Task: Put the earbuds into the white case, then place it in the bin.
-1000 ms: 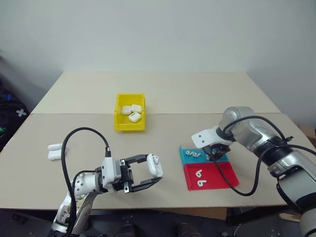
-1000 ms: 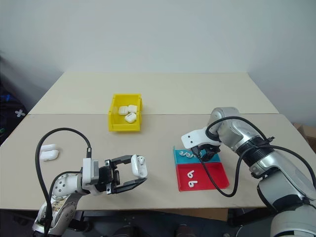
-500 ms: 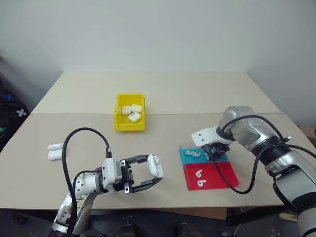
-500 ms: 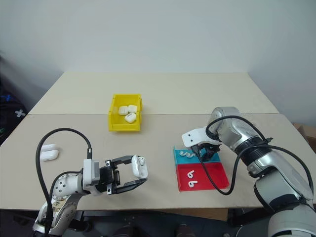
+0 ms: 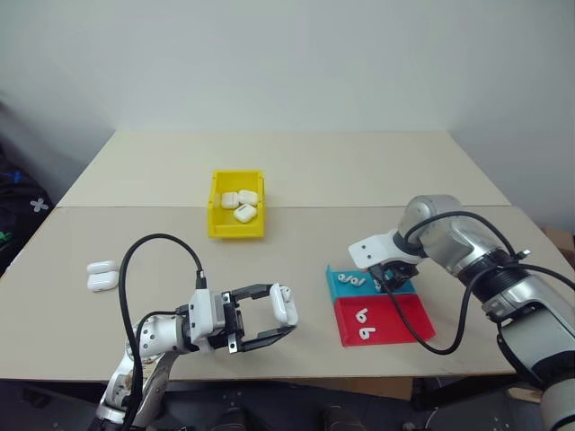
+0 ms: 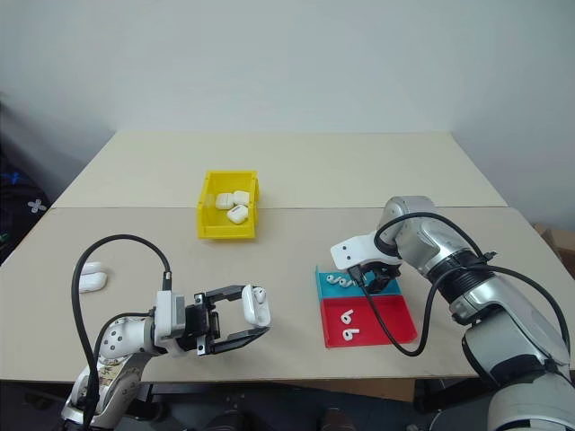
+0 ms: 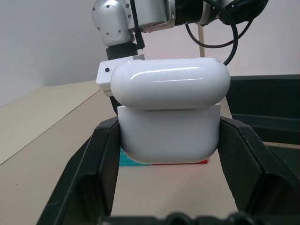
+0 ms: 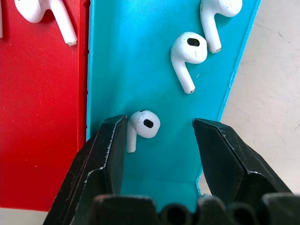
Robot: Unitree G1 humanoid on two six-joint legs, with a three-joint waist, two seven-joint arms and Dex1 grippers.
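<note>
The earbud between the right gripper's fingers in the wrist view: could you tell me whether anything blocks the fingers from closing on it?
Nothing visible does. The earbud lies on the blue tray between the open fingers of the right gripper, close to one finger; the other earbuds lie farther off.

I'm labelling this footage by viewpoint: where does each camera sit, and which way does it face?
Left and right eye views: on the head, looking forward and down over the table, both arms, the bin and the blue-and-red tray.
Left wrist view: looks along the left gripper, shut on the white case, toward the right arm.
Right wrist view: looks down along the open right gripper at an earbud in the tray's blue half.
Shared: the eye views also show the case, tray and both grippers.
</note>
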